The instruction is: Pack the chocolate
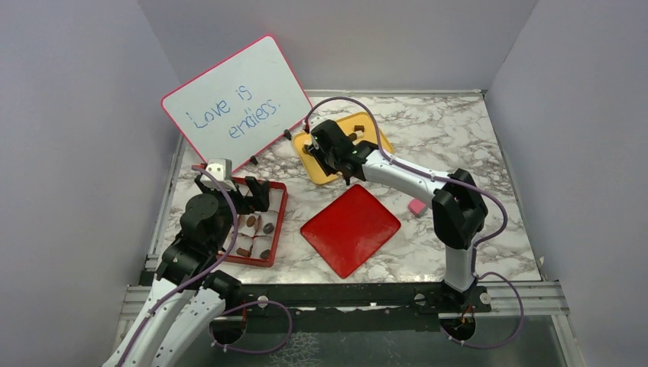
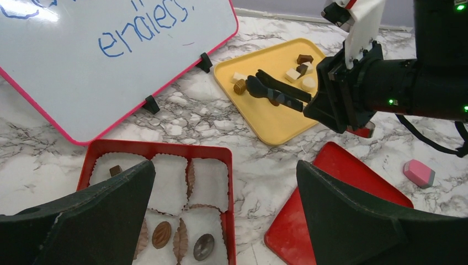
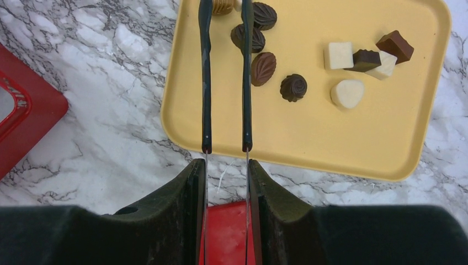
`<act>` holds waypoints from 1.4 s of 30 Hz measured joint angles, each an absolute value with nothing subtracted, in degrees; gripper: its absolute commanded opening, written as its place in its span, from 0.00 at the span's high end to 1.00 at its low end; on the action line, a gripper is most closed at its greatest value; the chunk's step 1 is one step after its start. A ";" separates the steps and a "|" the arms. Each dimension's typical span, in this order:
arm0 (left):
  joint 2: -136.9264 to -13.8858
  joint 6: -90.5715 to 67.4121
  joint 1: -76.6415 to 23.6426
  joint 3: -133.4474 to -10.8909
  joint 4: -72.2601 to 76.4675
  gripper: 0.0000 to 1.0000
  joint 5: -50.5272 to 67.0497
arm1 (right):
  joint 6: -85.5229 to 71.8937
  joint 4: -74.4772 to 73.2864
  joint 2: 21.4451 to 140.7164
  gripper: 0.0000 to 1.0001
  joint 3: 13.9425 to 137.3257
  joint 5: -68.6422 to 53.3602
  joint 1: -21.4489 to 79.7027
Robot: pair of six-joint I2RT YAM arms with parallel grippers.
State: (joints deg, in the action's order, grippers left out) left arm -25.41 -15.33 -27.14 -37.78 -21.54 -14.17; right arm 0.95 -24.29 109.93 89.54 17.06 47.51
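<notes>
The right gripper [image 3: 225,165] was clamped on slim black tongs [image 3: 205,83], blades a narrow gap apart, tips beside a ridged tan piece on the smooth yellow tray [image 3: 309,138]. The chocolate [image 3: 293,87] lay on that tray: ribbed dark leaves, a fluted dome, cream and brown blocks. Left of the tray, the left gripper [image 2: 225,168] hung spread wide above a red box [image 2: 154,146] of frilled paper cups [image 2: 168,176], with a few oval pieces inside.

Robot lab cell: plain grey walls [image 1: 69,115] box in marble-look table [image 1: 489,153]; L arm [image 1: 200,222], R arm [image 1: 456,210] bolted to rail [image 1: 344,294].
</notes>
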 measured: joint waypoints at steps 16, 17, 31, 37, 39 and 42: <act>-25.78 -15.11 -27.14 -37.78 -21.54 0.01 -13.28 | 1.13 -24.01 114.02 0.63 93.56 14.44 46.48; -25.78 -15.11 -27.14 -37.78 -21.54 0.01 -13.28 | 1.10 -24.03 114.26 0.63 93.65 14.24 46.48; -25.78 -15.11 -27.14 -37.78 -21.54 0.01 -13.28 | 1.17 -24.05 116.27 0.63 95.29 14.04 46.48; -25.78 -15.11 -27.14 -37.78 -21.54 0.01 -13.28 | 1.28 -24.08 117.80 0.63 96.49 14.00 46.41; -25.78 -15.11 -27.14 -37.78 -21.54 0.01 -13.28 | 1.41 -24.08 118.39 0.63 96.82 14.00 46.41; -25.78 -15.09 -27.14 -37.78 -21.54 0.01 -13.28 | 1.56 -24.12 119.15 0.63 97.36 13.89 46.41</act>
